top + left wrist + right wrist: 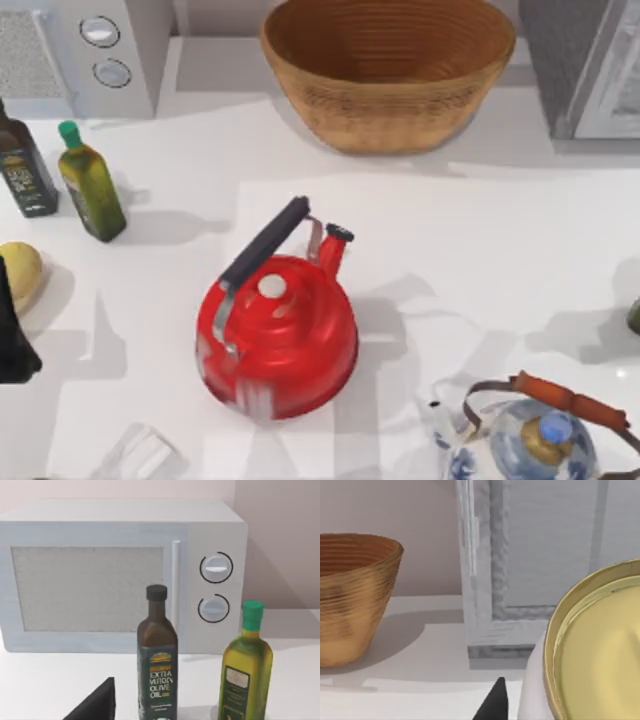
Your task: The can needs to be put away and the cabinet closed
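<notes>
The right wrist view puts the can (600,650) close up before the cabinet (540,555); whether the right hand clamps it, I cannot tell. From above: two kettles, red (277,335) and blue-white (530,440), two oil bottles (90,180), one basket (388,70), cabinet far right.

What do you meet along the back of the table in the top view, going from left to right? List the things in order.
White appliance with two round knobs → woven basket → cabinet.
</notes>
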